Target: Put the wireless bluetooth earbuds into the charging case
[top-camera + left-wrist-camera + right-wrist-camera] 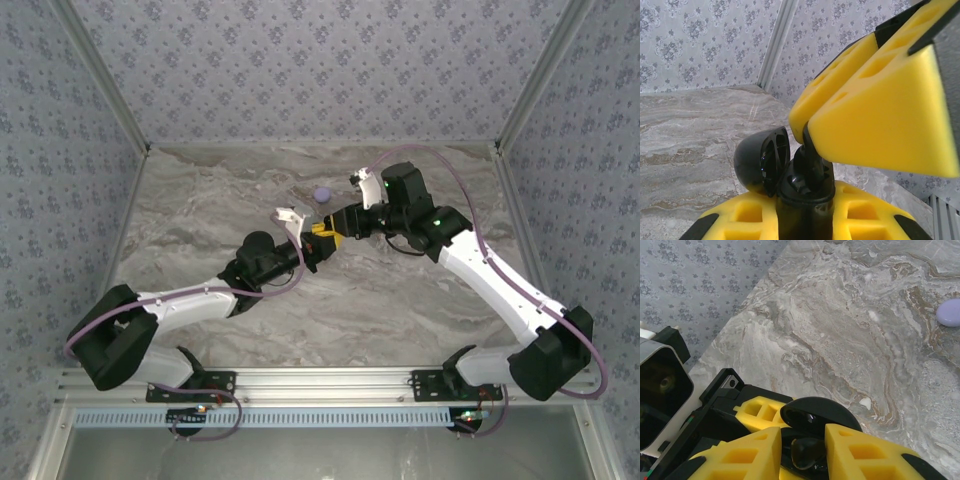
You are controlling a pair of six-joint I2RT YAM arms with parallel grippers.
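Looking at mid-table, you have your left gripper (805, 212) clamped on the charging case (805, 187), its lid (762, 157) swung open, while your right gripper (804, 434) is part open around a black earbud (807, 452) touching the case's top; the lilac disc (322, 194) lies just far of them

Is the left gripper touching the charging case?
Touching. The left wrist view shows the charging case clamped between the yellow fingers of the left gripper.
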